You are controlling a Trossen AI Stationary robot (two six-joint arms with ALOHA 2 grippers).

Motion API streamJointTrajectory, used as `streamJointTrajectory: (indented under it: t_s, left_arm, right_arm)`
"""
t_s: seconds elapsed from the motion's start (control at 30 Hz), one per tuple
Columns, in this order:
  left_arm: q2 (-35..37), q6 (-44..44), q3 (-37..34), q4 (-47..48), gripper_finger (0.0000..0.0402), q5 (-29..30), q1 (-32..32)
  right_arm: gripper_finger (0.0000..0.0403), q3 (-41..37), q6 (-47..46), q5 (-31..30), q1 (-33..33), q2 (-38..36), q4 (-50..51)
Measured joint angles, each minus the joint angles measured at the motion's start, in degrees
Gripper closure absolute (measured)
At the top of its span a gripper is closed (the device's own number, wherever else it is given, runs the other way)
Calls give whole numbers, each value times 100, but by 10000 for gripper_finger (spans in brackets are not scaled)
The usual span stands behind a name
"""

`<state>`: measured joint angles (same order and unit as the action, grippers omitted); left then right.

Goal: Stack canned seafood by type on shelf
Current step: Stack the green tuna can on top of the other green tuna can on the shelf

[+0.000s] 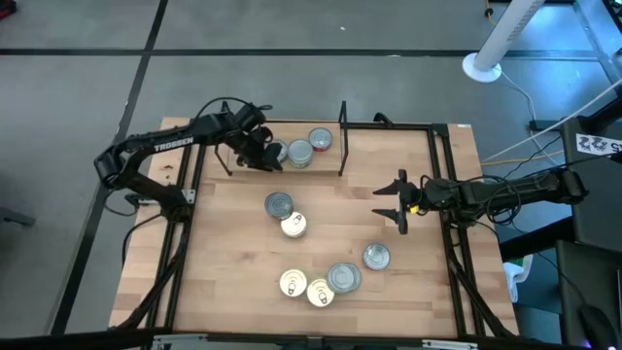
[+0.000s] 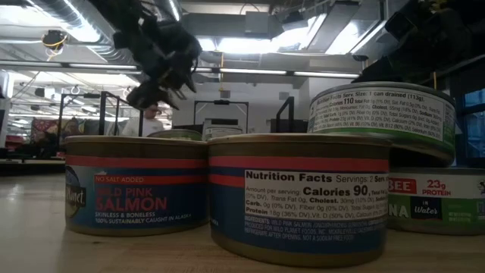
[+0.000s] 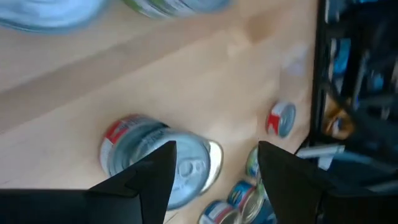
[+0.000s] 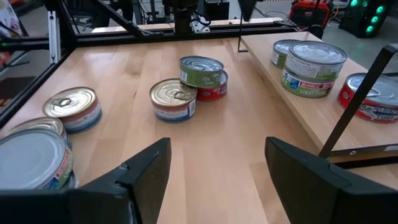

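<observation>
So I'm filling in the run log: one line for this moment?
left gripper: jaws open, over shelf, nothing held | right gripper: jaws open, waiting mid-table | cans on shelf: some placed | loose cans: on tabletop

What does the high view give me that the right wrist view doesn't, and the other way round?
Only the high view shows the left gripper open over the shelf's left end, and the right gripper open above the table's middle.
Only the right wrist view shows side labels: a green-labelled can stacked on a red-labelled can.
Both show cans standing on the shelf and loose cans on the tabletop.
</observation>
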<state>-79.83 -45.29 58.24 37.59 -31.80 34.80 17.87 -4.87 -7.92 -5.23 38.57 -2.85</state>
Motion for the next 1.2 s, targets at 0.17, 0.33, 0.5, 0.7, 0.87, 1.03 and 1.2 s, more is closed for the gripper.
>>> streamJointTrajectory:
  t_s: [0.17, 0.33, 0.5, 0.7, 0.87, 1.03, 1.2]
  left_arm:
    - [110, 614, 0, 99, 180, 364, -692]
    - [114, 1277, 0, 99, 180, 989, -1558]
    - [116, 1197, 0, 98, 180, 1770, -2311]
    - [116, 700, 0, 98, 180, 2196, -2903]
    - [116, 689, 0, 98, 180, 2947, -3318]
    - [116, 931, 0, 118, 180, 3779, -3804]
    - [116, 921, 0, 284, 180, 4501, -4339]
  right_arm:
    - [143, 0, -120, 2, 2, -2, -4]
    - [143, 0, -280, 2, 1, 0, -35]
    - [143, -2, -1343, 4, 0, 0, -270]
    - [143, -2, -2215, 7, 0, 136, -623]
    - [143, -2, -2783, 6, 0, 667, -1447]
    - [143, -2, -3084, -119, 0, 1357, -2174]
    - [143, -2, -3422, -286, 2, 1978, -2730]
